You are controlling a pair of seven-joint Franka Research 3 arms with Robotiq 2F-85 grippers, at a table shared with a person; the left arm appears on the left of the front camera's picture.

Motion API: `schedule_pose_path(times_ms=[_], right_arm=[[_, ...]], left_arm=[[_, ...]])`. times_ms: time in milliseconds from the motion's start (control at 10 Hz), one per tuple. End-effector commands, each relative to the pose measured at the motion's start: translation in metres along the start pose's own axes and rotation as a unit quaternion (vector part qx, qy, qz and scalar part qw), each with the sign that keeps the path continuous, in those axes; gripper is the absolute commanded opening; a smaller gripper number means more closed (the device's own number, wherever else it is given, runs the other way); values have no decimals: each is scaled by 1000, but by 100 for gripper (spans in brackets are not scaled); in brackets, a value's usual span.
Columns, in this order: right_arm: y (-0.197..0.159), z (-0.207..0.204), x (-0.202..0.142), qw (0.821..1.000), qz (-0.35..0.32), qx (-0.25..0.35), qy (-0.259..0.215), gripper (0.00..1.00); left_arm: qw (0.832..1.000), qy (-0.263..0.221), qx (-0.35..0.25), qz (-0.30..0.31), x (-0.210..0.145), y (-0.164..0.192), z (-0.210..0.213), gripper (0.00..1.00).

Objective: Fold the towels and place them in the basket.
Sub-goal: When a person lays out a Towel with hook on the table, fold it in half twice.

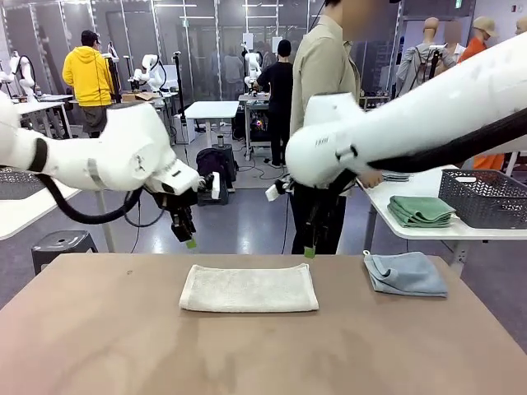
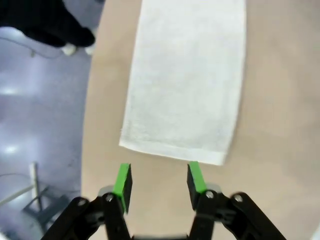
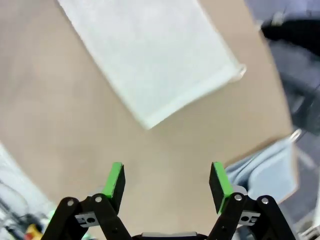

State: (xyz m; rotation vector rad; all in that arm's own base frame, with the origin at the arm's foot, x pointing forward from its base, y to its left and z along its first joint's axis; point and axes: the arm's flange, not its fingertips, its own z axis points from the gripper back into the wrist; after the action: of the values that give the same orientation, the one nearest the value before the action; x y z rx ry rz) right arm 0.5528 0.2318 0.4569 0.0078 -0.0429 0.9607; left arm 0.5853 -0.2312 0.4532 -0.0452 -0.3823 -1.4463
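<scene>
A cream-white towel [image 1: 247, 288] lies folded flat in the middle of the brown table [image 1: 99, 329]. My left gripper [image 1: 188, 234] hovers above the towel's left end, open and empty; the left wrist view has the towel [image 2: 187, 80] just beyond the gripper [image 2: 159, 180]. My right gripper [image 1: 310, 245] hangs above the towel's right end, open and empty [image 3: 167, 181], with the towel [image 3: 150, 55] ahead of it. A crumpled grey-blue towel [image 1: 405, 273] [image 3: 265, 170] lies on the table's right part. On the white side table at right, a folded green towel [image 1: 422, 211] sits next to the dark mesh basket [image 1: 486, 196].
A person [image 1: 325, 74] stands at the table's far side behind my right gripper. Another mesh basket [image 1: 16, 183] stands on a white table at left, with a grey stool [image 1: 62, 243] below it.
</scene>
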Motion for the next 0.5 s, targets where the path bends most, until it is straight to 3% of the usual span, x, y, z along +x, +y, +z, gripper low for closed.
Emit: schedule_pose_path(times_ms=[0, 200, 400], right_arm=[[6, 5, -36, 991, -128, 24, -27, 85], [9, -2, -57, 981, -179, 49, -51, 85], [10, -3, -61, 981, -170, 35, -81, 85]], left_arm=[[998, -64, -28, 5, -48, -34, 38, 57], [992, -124, -19, 23, -87, -42, 61, 57], [978, -204, -39, 18, -135, -37, 64, 57]])
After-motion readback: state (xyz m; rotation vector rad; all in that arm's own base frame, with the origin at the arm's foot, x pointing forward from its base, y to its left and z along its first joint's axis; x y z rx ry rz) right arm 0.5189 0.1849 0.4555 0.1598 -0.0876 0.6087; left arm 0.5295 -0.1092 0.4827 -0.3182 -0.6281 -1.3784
